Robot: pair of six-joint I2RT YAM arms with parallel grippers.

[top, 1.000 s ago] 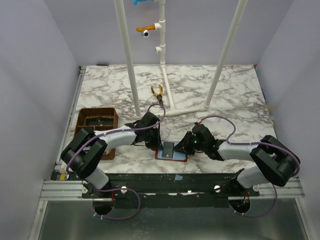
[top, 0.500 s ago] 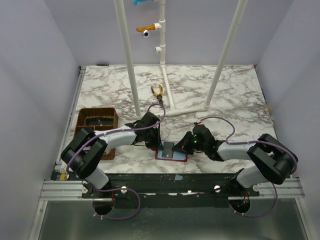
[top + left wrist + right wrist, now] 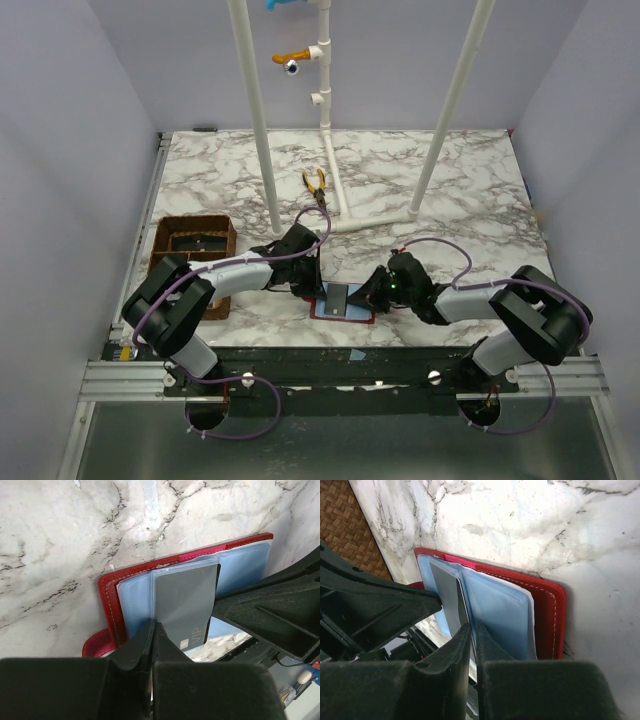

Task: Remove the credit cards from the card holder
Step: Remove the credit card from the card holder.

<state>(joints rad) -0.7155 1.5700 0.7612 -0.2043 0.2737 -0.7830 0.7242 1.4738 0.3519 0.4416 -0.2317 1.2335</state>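
The red card holder (image 3: 346, 312) lies open near the table's front edge, its pale blue sleeves up. A grey credit card (image 3: 337, 298) marked VIP stands out of a sleeve. My left gripper (image 3: 318, 291) is at the holder's left side. In the left wrist view its jaws are shut (image 3: 152, 626) on the edge of the grey card (image 3: 187, 597), over the red cover (image 3: 107, 587). My right gripper (image 3: 371, 292) is at the holder's right side. In the right wrist view its jaws are closing at the edge of the grey card (image 3: 446, 590).
A brown woven tray (image 3: 193, 246) stands at the left and shows in the right wrist view (image 3: 342, 520). Yellow-handled pliers (image 3: 316, 184) lie further back by a white pipe frame (image 3: 340, 210). The table's front edge (image 3: 340, 345) is just below the holder.
My right gripper has closed slightly. The left arm and the card holder have stayed in place.
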